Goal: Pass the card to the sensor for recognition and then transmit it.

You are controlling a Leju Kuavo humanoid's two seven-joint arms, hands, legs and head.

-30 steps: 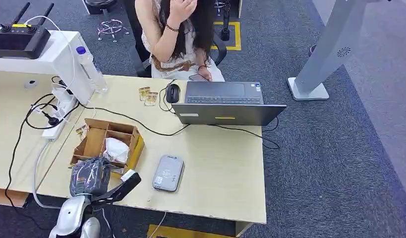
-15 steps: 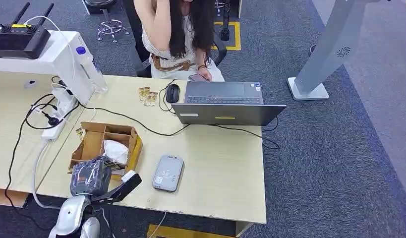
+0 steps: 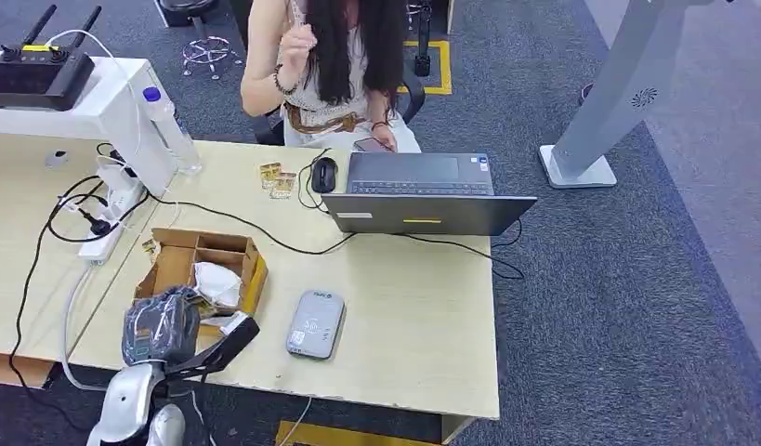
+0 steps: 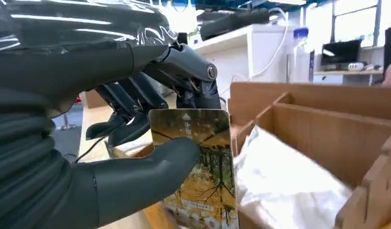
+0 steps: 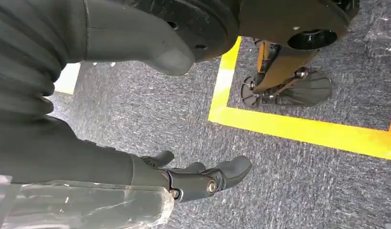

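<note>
The left hand (image 3: 158, 327) hovers over the near left corner of the tabletop (image 3: 413, 316), at about 7 o'clock from the cardboard box (image 3: 202, 268). In the left wrist view its fingers (image 4: 184, 71) and thumb are clamped on the card (image 4: 200, 167), a glossy card printed with yellow autumn trees, held upright just beside the box's near wall. In the head view the card (image 3: 235, 324) shows as a pale edge sticking out of the hand toward the card reader (image 3: 315, 323). The reader, a flat grey pad, lies on the tabletop at about 3 o'clock from the hand, near it but apart.

White crumpled paper (image 3: 215, 279) sits in one compartment of the box. At about 1 o'clock from the reader stands an open laptop (image 3: 421, 193) with a mouse (image 3: 323, 174) beside it, and a person (image 3: 325, 65) sits behind it. A power strip (image 3: 107, 223) with cables lies at the left.

The right hand (image 5: 193, 179) hangs over grey carpet (image 5: 184, 124) with yellow tape (image 5: 298, 131); its fingers are loosely apart, holding nothing.
</note>
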